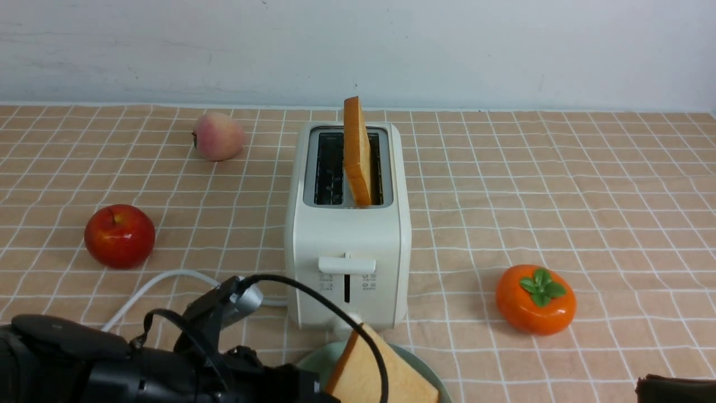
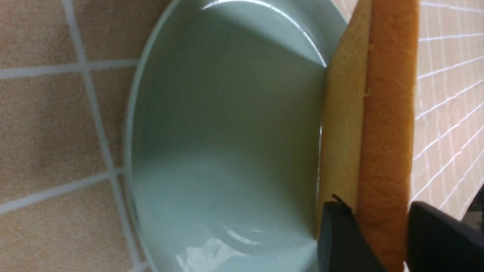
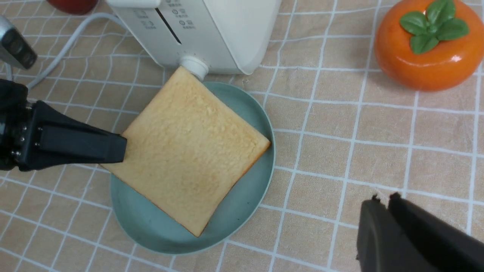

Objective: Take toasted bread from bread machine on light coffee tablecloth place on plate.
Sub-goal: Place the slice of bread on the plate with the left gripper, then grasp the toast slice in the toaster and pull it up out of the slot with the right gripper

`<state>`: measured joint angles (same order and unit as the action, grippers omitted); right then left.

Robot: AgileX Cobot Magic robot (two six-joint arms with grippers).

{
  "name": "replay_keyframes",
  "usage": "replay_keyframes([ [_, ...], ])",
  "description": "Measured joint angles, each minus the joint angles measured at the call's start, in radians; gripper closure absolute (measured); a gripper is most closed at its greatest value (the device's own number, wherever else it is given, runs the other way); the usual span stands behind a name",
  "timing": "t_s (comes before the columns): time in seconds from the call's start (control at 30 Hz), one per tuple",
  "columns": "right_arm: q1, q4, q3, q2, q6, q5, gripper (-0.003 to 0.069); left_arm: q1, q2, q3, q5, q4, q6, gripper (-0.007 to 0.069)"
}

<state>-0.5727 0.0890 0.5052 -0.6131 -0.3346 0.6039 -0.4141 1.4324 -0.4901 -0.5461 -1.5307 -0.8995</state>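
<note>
The cream-white bread machine (image 1: 347, 235) stands mid-table on the light coffee tablecloth (image 1: 559, 196). One toasted bread slice (image 1: 357, 151) stands upright in its right slot; the left slot looks empty. My left gripper (image 2: 382, 226) is opening around the second slice (image 1: 386, 375), at its crust edge (image 2: 385, 113). The slice is tilted over the mint plate (image 3: 242, 211), just in front of the toaster; I cannot tell whether they touch. That slice (image 3: 189, 151) and a left finger (image 3: 109, 147) show in the right wrist view. My right gripper (image 3: 383, 202) is shut and empty above the cloth, right of the plate.
A red apple (image 1: 119, 235) and a peach (image 1: 218, 136) lie left of the toaster. An orange persimmon (image 1: 535, 299) sits to its right. The toaster's white cord (image 1: 151, 285) runs left past my left arm. A white wall backs the table.
</note>
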Motion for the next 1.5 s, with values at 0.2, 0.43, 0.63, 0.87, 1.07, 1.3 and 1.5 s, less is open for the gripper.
replay_keyframes([
  [0.2, 0.0, -0.019, 0.001, 0.0, 0.0, -0.001, 0.061, 0.0, -0.06, 0.0, 0.059, 0.186, 0.082, 0.0316],
  [0.43, 0.0, -0.107, 0.135, -0.087, 0.0, 0.149, 0.0603, 0.0, -0.312, 0.0, 0.152, 0.65, 0.525, 0.0552],
  [0.63, 0.0, -0.095, 0.339, -0.302, 0.01, 0.282, 0.0596, 0.0, -0.541, -0.009, -0.028, 1.221, 0.994, 0.0638],
  [0.87, 0.0, 0.078, 0.618, -0.579, 0.18, 0.322, 0.0583, 0.0, -0.767, -0.084, -0.358, 1.778, 1.546, 0.0638],
  [1.07, -0.001, 0.115, 0.866, -0.796, 0.207, 0.303, 0.0487, 0.0, -0.982, -0.089, -0.448, 1.81, 1.61, 0.0638],
  [1.3, -0.025, 0.118, 1.124, -1.032, 0.21, 0.303, 0.0256, 0.0, -1.167, -0.09, -0.53, 1.74, 1.61, 0.0638],
  [1.5, -0.087, -0.017, 1.33, -1.237, 0.18, 0.299, 0.0067, 0.0, -1.292, -0.09, -0.598, 1.699, 1.61, 0.0638],
])
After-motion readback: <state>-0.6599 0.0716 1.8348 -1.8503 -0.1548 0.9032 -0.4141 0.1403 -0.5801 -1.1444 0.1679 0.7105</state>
